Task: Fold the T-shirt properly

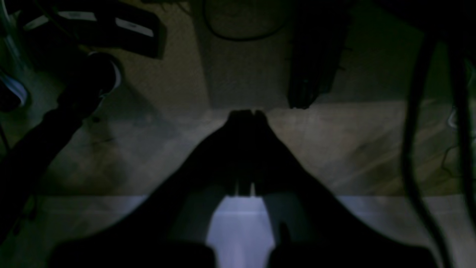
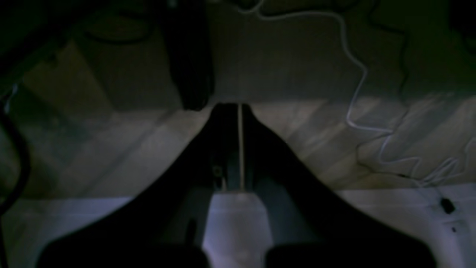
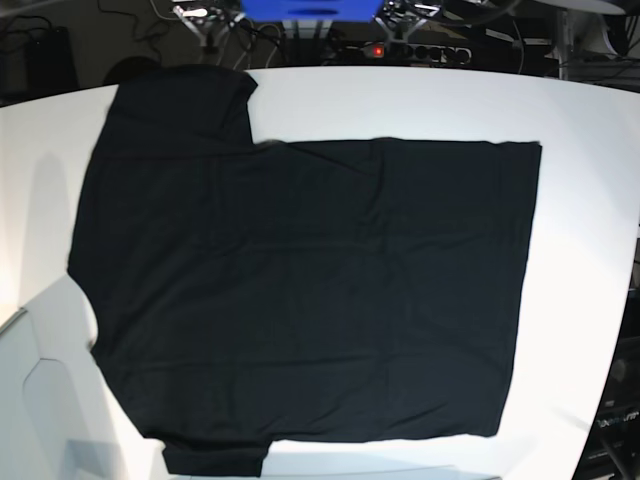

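The black T-shirt [image 3: 300, 290] lies spread flat on the white table [image 3: 590, 200] in the base view. One sleeve points to the far left corner, the other to the near edge, and the hem is at the right. No tag or print shows. My left gripper [image 1: 245, 113] is shut and empty, held over the table's edge above the floor. My right gripper [image 2: 240, 108] is shut with a hairline slit between its fingers, also empty. Neither gripper touches the shirt, and the shirt is out of view in both wrist views.
Cables and a power strip [image 3: 420, 50] lie behind the table's far edge. Both wrist views are dark; they show the floor with a white cable [image 2: 353, 74], black cables [image 1: 412, 149] and a dark table leg [image 1: 308, 74].
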Controlling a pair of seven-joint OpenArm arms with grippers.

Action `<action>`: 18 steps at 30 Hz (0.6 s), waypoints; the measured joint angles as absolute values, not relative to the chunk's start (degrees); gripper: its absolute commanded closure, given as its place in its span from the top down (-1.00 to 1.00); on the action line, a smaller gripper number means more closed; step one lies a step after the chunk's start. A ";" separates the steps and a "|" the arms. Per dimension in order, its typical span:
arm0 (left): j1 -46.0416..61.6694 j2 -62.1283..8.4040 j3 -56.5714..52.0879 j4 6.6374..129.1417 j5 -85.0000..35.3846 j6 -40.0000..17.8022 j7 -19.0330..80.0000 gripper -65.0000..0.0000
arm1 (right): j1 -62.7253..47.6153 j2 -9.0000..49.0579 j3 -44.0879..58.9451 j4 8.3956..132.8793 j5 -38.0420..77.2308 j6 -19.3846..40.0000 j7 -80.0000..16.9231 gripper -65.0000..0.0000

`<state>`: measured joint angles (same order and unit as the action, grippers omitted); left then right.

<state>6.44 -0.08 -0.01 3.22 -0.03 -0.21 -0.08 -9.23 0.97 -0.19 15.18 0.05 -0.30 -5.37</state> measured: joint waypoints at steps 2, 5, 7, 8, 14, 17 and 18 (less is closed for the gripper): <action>7.53 0.23 0.01 6.76 -0.10 -0.23 -0.12 -1.00 | -9.41 1.65 -0.34 15.18 0.05 -0.30 -5.41 -1.00; 10.44 -0.08 0.01 11.16 -0.10 -0.25 -0.47 -1.00 | -10.61 2.72 -0.43 15.20 0.10 -0.25 -5.32 -1.00; 15.20 -1.06 0.21 16.21 -0.10 -0.40 -0.54 -1.00 | -13.43 4.03 -0.43 18.11 0.10 -0.25 -4.93 -1.00; 18.22 -2.02 0.47 19.49 -0.10 -0.58 0.10 -1.00 | -16.01 4.69 -0.43 21.63 0.03 -0.25 -4.40 -1.00; 35.53 -8.16 0.14 44.38 -0.08 0.32 2.04 -1.00 | -34.68 5.82 0.12 50.37 -0.05 -0.16 -8.29 -1.00; 44.14 -9.80 0.05 60.75 -0.10 0.27 6.17 -1.00 | -42.11 5.19 -0.12 63.51 0.21 0.14 -11.99 -1.00; 47.33 -10.31 0.12 67.05 -0.05 -0.08 8.19 -1.00 | -44.40 5.10 -0.12 68.01 0.34 0.19 -14.98 -1.00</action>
